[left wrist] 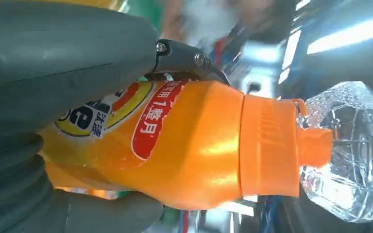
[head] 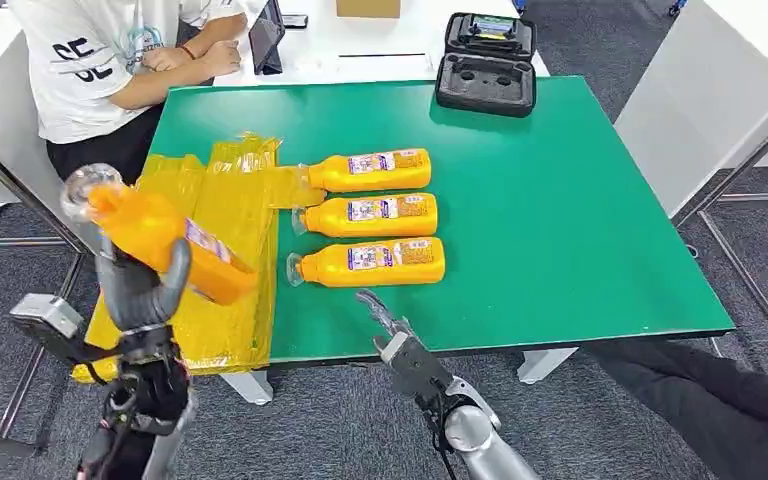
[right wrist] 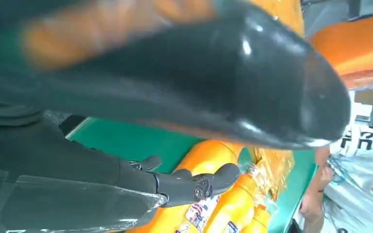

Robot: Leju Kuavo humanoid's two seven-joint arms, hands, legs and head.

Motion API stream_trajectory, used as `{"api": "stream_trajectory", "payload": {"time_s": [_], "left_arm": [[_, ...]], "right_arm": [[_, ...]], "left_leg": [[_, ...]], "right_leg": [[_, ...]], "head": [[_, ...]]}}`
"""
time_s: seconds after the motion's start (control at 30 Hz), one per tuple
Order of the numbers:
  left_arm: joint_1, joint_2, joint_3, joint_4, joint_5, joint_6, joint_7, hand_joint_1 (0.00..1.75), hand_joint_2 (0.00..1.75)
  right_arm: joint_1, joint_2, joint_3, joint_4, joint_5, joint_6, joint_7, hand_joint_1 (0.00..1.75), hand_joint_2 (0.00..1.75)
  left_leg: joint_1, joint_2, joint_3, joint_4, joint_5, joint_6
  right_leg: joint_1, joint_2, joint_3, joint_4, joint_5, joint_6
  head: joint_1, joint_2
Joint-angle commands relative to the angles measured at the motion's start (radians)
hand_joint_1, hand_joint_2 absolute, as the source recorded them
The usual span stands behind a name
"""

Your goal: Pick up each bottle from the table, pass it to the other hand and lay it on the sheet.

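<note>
Left hand (head: 140,290) fingers (head: 173,272) grip a bottle (head: 160,238) — right hand (head: 392,335) empty.

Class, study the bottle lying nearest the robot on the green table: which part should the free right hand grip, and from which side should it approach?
Probably the labelled body of the nearest bottle, wrapped from above. It lies on its side, cap toward the yellow sheet, with the next bottle close behind, so the top and near side are free. The right hand sits just in front, holding nothing.

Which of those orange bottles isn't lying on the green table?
The bottle gripped in the robot's left hand, raised above the yellow sheet. The other three lie side by side on the table.
</note>
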Motion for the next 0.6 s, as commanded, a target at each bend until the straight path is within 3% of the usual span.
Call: {"api": "stream_trajectory", "payload": {"time_s": [0.03,0.17,0.2,0.43,0.6], "left_arm": [[-0.189,0.129,-0.005,0.094,-0.368,0.089,0.100,1.75,1.75],[-0.217,0.195,-0.065,0.195,-0.597,0.039,0.194,1.75,1.75],[-0.224,0.214,-0.082,0.230,-0.660,0.040,0.212,1.75,1.75],[-0.299,0.316,-0.215,0.457,-0.899,-0.066,0.288,1.75,1.75],[-0.317,0.324,-0.233,0.499,-0.915,-0.091,0.292,1.75,1.75]], "right_arm": [[-0.004,-0.009,-0.031,-0.023,-0.050,-0.018,-0.042,0.00,0.00],[0.039,-0.011,-0.085,-0.122,-0.111,-0.042,-0.080,0.00,0.00],[0.048,-0.009,-0.101,-0.144,-0.128,-0.045,-0.088,0.00,1.75],[0.031,-0.005,-0.123,-0.150,-0.165,-0.035,-0.098,0.00,1.75],[0.031,-0.002,-0.126,-0.142,-0.171,-0.027,-0.105,0.00,1.75]], "left_leg": [[0.001,-0.001,0.002,0.000,0.000,-0.001],[0.000,-0.002,0.004,-0.001,-0.001,-0.001],[0.000,-0.001,0.006,-0.001,-0.001,-0.001],[0.000,0.000,0.006,-0.001,-0.001,-0.001],[0.000,0.002,0.004,-0.001,0.000,-0.001]], "right_leg": [[0.001,-0.002,0.002,0.000,-0.001,-0.001],[0.000,-0.003,0.004,0.000,-0.002,-0.001],[0.000,-0.002,0.006,-0.001,-0.002,-0.001],[0.000,-0.001,0.005,-0.001,-0.002,-0.001],[0.000,0.000,0.002,0.000,-0.001,0.000]], "head": [[0.000,0.000],[0.000,0.000],[0.000,0.000],[0.000,0.000],[0.001,0.000]]}}
